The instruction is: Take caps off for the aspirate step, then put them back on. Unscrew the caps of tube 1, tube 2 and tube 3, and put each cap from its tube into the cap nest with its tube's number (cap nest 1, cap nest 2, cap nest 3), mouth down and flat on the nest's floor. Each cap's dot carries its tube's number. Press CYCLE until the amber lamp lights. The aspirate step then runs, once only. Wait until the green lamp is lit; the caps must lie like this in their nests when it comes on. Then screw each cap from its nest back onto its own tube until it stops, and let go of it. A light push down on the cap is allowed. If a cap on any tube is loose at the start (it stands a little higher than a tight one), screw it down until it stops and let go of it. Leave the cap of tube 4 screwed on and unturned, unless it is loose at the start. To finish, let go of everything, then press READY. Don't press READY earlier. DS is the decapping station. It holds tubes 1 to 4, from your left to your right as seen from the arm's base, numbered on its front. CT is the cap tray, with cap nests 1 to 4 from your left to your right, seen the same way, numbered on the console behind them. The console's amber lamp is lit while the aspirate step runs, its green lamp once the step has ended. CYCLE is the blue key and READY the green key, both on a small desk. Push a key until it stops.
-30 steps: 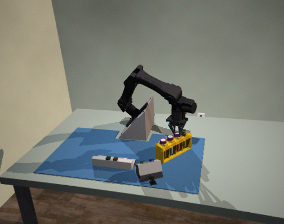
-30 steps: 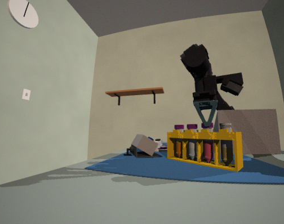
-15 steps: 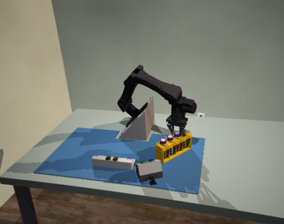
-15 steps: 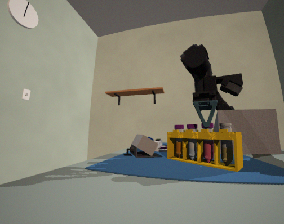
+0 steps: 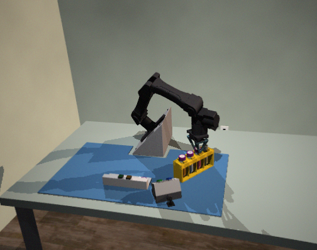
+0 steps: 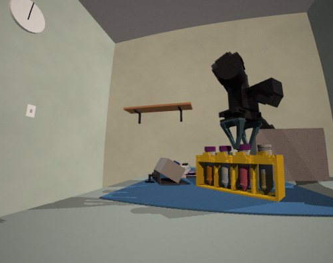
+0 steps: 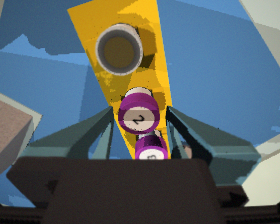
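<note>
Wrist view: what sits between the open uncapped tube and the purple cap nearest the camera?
The purple cap with the 2 dot stands there, on its tube in the yellow rack, midway between the gripper fingers, which stand apart from it.

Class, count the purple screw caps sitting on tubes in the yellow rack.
3. In the exterior view, purple caps top the first tube from the left, the second and the third; the fourth tube stands uncapped.

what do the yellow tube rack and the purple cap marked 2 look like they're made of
The yellow tube rack looks like rigid moulded plastic: flat, saturated colour with a matt, slightly mottled face, no metallic glint. The cap marked 2 also looks plastic: smooth purple wall and a pale printed top disc. Neither can be told for certain.
</note>
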